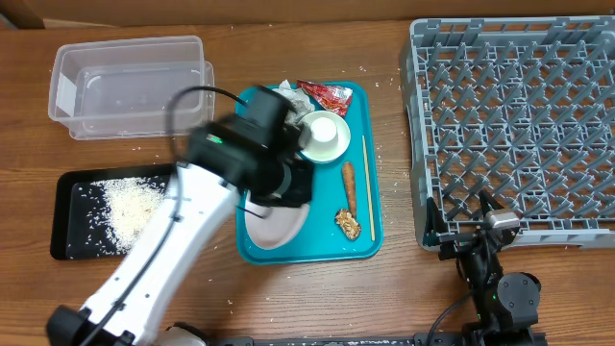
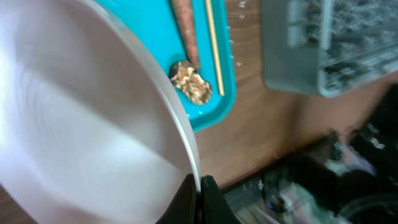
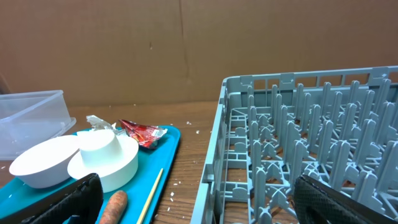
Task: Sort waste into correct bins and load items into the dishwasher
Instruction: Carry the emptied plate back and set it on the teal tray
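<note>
plate (image 2: 81, 124) clamped by its rim in left gripper (image 2: 198, 186); dish rack (image 1: 519, 115) well off to its right, nearer right gripper (image 3: 196, 183), spread wide, empty.

White plate (image 2: 81, 124), rim apparently in tool (image 2: 198, 196)

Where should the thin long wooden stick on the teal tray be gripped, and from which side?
Grip the thin long wooden stick near its middle, coming down from above and closing across its width. It lies flat on the teal tray, between the tray's right rim and the brown sausage-shaped food piece, so a sideways approach is probably blocked.
</note>
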Available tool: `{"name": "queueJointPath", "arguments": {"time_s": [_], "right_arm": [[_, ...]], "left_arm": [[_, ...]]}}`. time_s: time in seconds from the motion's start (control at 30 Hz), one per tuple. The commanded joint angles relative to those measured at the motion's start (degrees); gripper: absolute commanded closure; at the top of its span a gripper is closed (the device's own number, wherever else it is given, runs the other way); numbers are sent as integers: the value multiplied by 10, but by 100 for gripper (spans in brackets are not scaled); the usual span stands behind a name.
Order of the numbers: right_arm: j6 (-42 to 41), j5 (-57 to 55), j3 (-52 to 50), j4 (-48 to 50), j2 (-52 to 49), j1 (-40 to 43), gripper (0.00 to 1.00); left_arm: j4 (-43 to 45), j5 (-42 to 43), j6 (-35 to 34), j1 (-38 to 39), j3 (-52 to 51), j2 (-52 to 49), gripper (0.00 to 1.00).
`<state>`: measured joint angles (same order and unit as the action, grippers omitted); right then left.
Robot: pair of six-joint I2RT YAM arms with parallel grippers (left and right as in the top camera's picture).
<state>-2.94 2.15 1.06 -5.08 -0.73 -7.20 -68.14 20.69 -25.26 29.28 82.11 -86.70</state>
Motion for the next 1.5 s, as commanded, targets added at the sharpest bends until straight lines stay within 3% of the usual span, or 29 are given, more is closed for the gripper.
{"name": "queueJointPath", "arguments": {"time_s": [0.0, 0.17, 0.47, 0.73, 1.23, 1.4, 1.47], "right_arm": [[2, 1, -6, 4, 6, 2, 0], [2, 1, -6, 4, 6, 2, 0], [2, 1, -6, 4, 6, 2, 0], [2, 1, -6, 4, 6, 2, 0], [2, 1, -6, 4, 6, 2, 0], [2, 1, -6, 4, 6, 2, 0], [2, 1, -6, 4, 6, 2, 0]], "left_arm": [[47, -132, -149, 69, -36, -11, 96], [83, -253, -222, 139, -54, -52, 96], [103, -271, -238, 150, -54, -156, 96], [119, -265, -238, 150, -54, -168, 96], [127, -239, -157, 150, -30, -168, 82], [91, -262, -126, 147, 14, -168, 68], [63, -287, -127, 139, 42, -168, 67]]}}
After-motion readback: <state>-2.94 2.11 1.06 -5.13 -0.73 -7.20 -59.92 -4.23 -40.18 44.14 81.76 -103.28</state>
